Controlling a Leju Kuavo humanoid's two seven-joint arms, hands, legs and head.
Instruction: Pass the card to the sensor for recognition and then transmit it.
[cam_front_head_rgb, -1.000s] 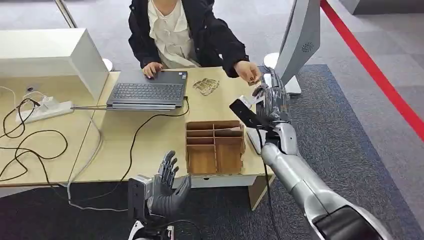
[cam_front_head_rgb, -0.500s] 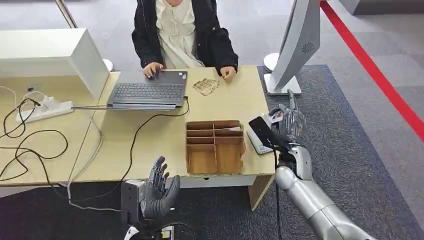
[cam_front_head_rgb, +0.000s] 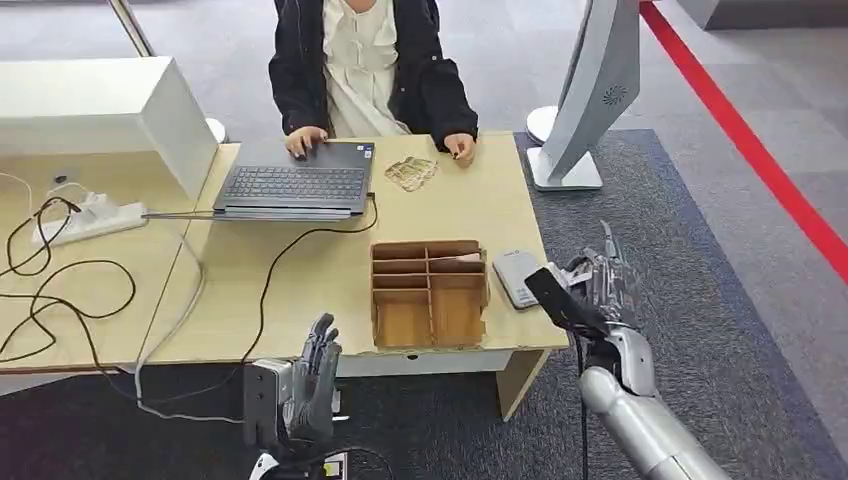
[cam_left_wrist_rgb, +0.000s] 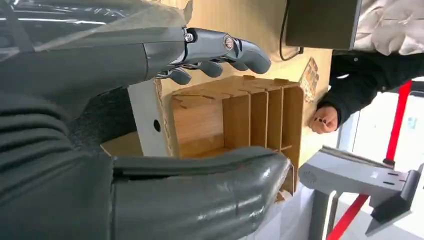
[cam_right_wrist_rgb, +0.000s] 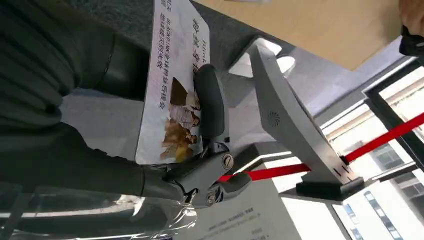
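Card (cam_right_wrist_rgb: 172, 85) pinched in right hand (cam_front_head_rgb: 600, 285) fingers.

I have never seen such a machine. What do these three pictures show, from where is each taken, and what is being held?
This is a humanoid robot with two silver arms. The wide picture looks down from its head; the other two come from cameras at its wrists. Its right hand holds a printed card, seen close in the right wrist view. Its left hand is open, below the table edge. On the table lie a laptop, a wooden divided box and a small grey device. A person sits opposite.
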